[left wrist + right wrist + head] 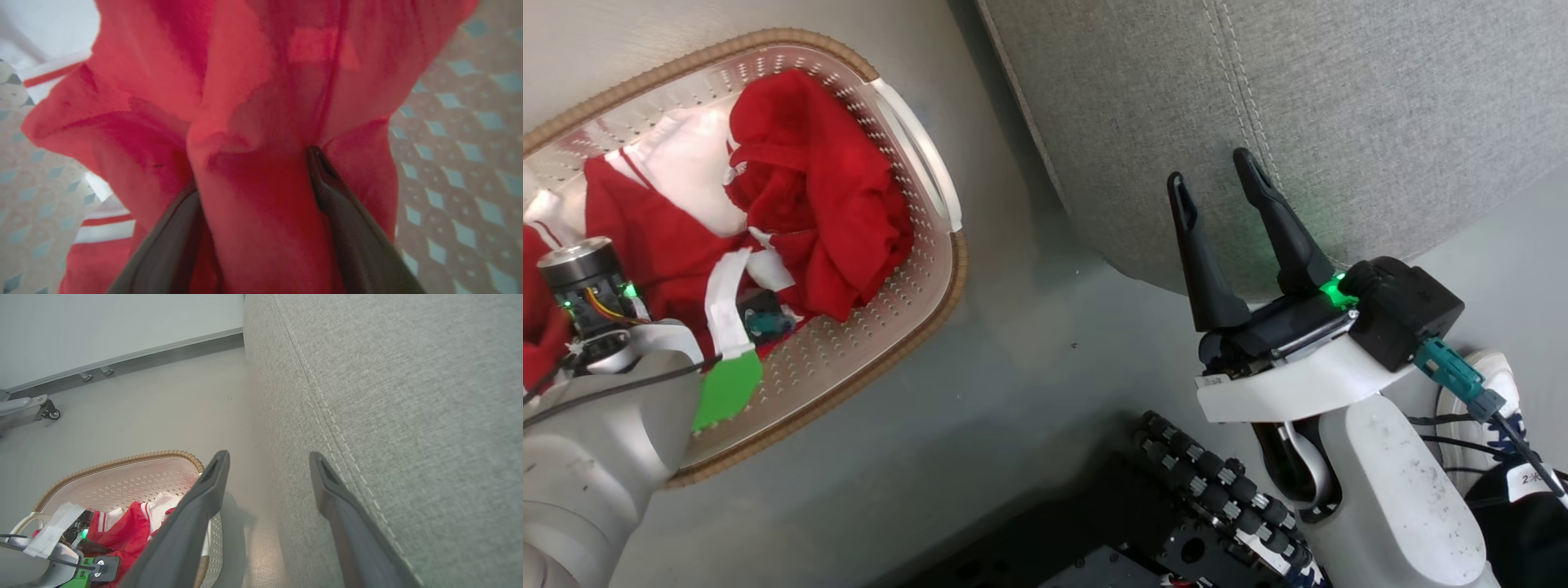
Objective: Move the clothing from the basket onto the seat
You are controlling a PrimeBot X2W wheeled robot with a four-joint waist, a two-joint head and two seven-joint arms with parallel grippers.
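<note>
In the cream-white perforated plastic basket [894, 322], whose white-handled end faces the light grey stitched fabric seat [1339, 98], you see the soft red-and-white clothing [817, 188] crumpled, no clear long axis. Your left gripper [253, 169] straddles a red fold, still open; your right gripper [1211, 167] hangs spread wide, empty, over the seat's rounded edge.

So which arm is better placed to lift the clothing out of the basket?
Left: the left jaws are open around red clothing in the basket; the right jaws stand open, empty, at the edge of the seat.
</note>
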